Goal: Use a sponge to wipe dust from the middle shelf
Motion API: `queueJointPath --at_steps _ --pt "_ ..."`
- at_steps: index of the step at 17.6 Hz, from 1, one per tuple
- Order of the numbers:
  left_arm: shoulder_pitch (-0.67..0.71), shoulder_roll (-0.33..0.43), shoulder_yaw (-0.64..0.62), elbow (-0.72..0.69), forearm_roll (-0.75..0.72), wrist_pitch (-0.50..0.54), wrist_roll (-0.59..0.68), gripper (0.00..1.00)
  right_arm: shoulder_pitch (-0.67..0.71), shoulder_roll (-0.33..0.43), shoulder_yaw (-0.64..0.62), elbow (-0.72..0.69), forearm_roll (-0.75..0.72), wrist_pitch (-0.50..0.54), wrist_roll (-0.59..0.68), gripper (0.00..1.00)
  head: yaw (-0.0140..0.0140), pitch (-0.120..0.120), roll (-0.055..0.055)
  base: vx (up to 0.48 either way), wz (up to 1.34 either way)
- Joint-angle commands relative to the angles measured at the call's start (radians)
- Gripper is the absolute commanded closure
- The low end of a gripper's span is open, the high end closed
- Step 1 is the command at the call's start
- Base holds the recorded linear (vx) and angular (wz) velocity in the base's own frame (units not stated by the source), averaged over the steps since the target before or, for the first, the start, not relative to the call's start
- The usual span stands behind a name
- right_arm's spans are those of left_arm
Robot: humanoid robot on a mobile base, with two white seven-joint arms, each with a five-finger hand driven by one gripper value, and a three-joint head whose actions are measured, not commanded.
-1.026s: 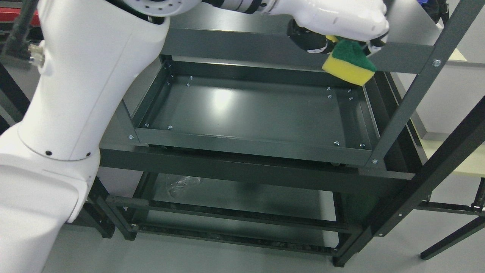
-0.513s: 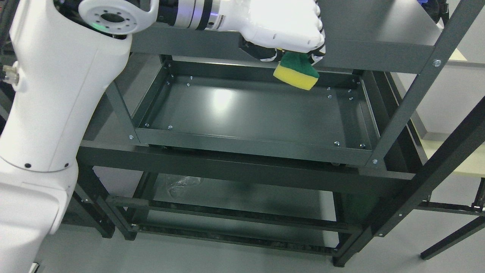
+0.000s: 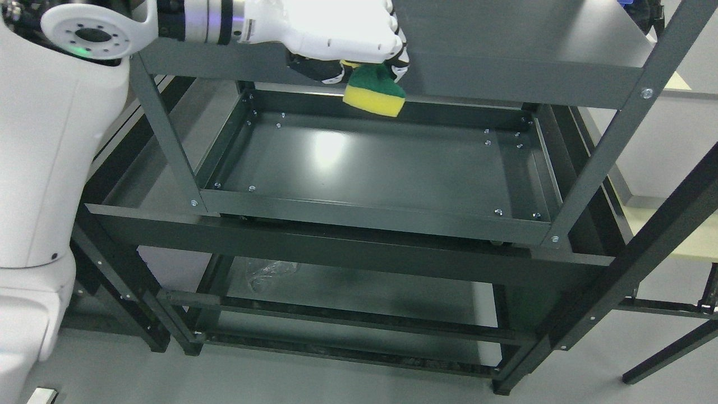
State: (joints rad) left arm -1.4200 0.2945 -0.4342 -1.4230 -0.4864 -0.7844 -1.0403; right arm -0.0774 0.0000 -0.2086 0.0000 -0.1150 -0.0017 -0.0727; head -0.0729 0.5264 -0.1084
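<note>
- The white left hand (image 3: 342,36) is gripping a yellow-and-green rectangular sponge (image 3: 374,92) at the frame's top centre.
- The sponge is hanging above the dark grey metal middle shelf (image 3: 381,168), near its back edge.

Floor (image 3: 348,387) is plain grey, smooth, no markings. Dark grey metal rack frame (image 3: 594,163) fills most of the view, angled uprights bolted at the corners. Overhead light shows as a bright glare patch (image 3: 330,147) on painted steel. Crumpled clear plastic (image 3: 268,275) sits on the bottom level. At right, a pale cream tabletop (image 3: 695,247) on black legs, just beside the rack.
</note>
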Motion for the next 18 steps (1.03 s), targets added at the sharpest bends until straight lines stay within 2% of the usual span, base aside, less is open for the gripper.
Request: queueJointPath --at_steps 1,5,14,18 --pt "0.032 0.172 0.098 -0.001 0.049 -0.001 0.0 0.98 0.001 -0.017 0.0 -0.017 0.0 0.072 0.001 0.0 0.0 0.0 0.0 0.0 0.0" --pt "0.055 0.285 0.107 0.001 0.107 -0.001 0.0 0.97 0.001 -0.017 0.0 -0.017 0.0 0.072 0.001 0.0 0.0 0.0 0.0 0.0 0.0" --pt "0.134 0.503 0.212 0.013 0.228 -0.001 0.0 0.96 0.001 -0.017 0.0 -0.017 0.0 0.072 0.001 0.0 0.0 0.0 0.0 0.0 0.0" --pt "0.156 0.531 0.221 0.024 0.249 -0.001 0.002 0.96 -0.001 -0.017 0.0 -0.017 0.0 0.072 0.001 0.0 0.0 0.0 0.0 0.0 0.0"
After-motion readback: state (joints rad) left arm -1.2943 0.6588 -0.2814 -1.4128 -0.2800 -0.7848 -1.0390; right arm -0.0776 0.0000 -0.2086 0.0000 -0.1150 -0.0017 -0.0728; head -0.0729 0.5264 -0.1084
